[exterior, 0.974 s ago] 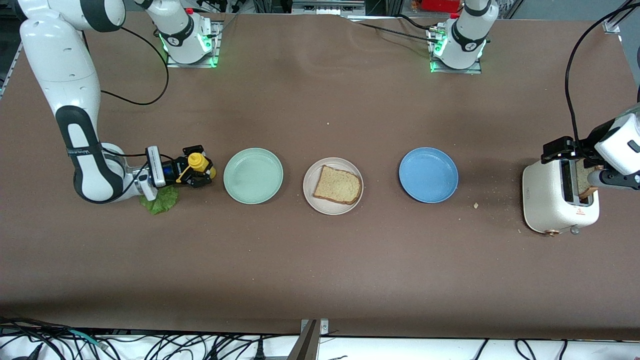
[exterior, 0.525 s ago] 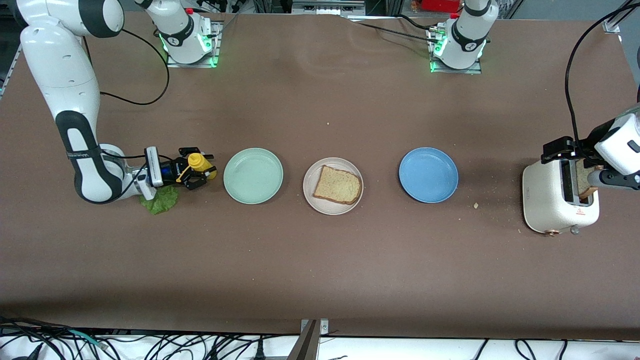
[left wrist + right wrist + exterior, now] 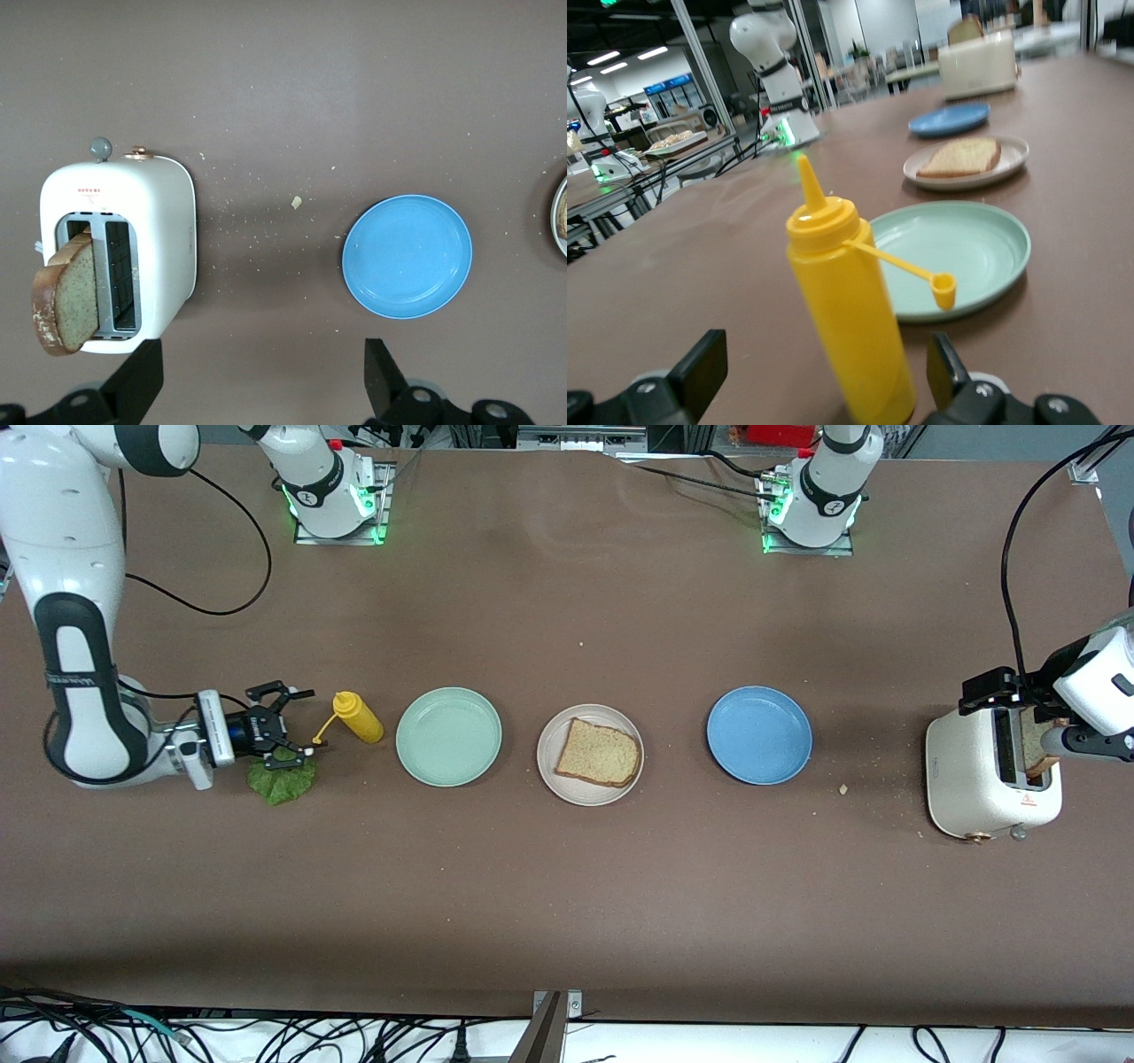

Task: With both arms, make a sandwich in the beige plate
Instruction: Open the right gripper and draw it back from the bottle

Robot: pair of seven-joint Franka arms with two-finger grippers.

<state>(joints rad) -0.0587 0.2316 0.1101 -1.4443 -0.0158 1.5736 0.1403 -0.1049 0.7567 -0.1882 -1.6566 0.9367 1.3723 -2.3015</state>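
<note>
left hand (image 3: 257, 390) open, right hand (image 3: 288, 722) open

A robotics lab: arm bases (image 3: 332, 491) bolted to a brown-covered table (image 3: 567, 886), aluminium framing (image 3: 700, 62), loose cables (image 3: 266, 1036)

A brown cloth (image 3: 567, 886) covers the whole table, with crumbs (image 3: 296, 203) scattered on it. Along the table's edge nearest the front camera, black cables (image 3: 266, 1036) lie tangled on a white floor strip. In the right wrist view the room opens out ahead: metal frame posts (image 3: 700, 53), ceiling strip lights (image 3: 602, 57), another bench (image 3: 673, 142) with clutter, and bright windows (image 3: 877, 27).
</note>
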